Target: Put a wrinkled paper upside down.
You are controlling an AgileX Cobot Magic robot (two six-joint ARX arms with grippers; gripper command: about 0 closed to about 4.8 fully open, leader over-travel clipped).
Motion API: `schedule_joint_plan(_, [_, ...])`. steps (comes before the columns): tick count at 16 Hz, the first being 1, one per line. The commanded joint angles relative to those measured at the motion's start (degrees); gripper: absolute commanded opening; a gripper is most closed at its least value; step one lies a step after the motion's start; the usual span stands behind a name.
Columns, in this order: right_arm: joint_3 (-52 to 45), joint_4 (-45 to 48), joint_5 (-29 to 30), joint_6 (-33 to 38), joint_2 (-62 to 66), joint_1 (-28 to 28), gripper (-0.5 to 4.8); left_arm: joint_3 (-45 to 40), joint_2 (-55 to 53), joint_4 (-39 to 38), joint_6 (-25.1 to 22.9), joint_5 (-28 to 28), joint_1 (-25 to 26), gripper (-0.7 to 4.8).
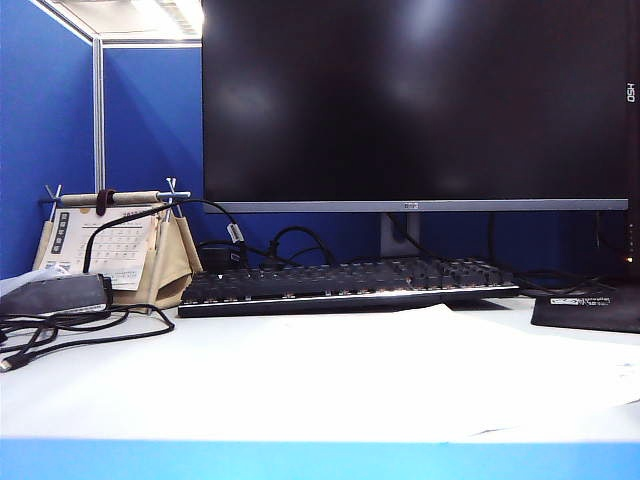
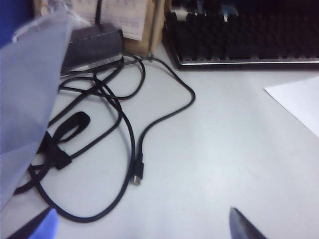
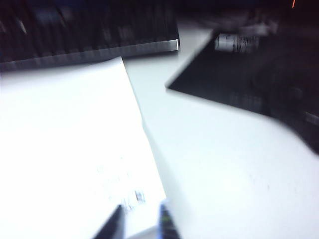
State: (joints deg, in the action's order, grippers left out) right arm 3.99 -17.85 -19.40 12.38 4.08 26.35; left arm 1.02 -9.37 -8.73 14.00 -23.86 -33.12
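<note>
The wrinkled paper is a large white sheet lying flat on the white desk in front of the keyboard. Neither arm shows in the exterior view. In the blurred right wrist view my right gripper hovers over the paper's edge near some faint print. Its fingers stand a narrow gap apart, and I see nothing pinched between them. My left gripper is open, with its tips far apart above bare desk. It is beside a loose black cable, and one corner of the paper lies well away from it.
A dark monitor stands behind the keyboard. At the left are a desk calendar on a beige stand, a grey box and tangled cables. A black pad lies at the right. The desk's blue front edge is near.
</note>
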Motion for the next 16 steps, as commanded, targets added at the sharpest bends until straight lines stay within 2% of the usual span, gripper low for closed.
schedule_joint_plan(1, [-1.7, 1.9, -0.2, 1.3, 0.4, -0.1, 0.84, -0.5, 0.0, 0.2, 0.0, -0.7, 0.0, 4.65])
schedule_joint_plan(3, [-1.7, 1.9, -1.5, 1.3, 0.6, 0.0, -0.09, -0.5, 0.0, 0.3, 0.0, 0.0, 0.0, 4.65])
schedule_joint_plan(16, [-1.7, 1.9, -0.2, 1.3, 0.6, 0.1, -0.05, -0.4, 0.0, 0.3, 0.0, 1.1, 0.0, 4.65])
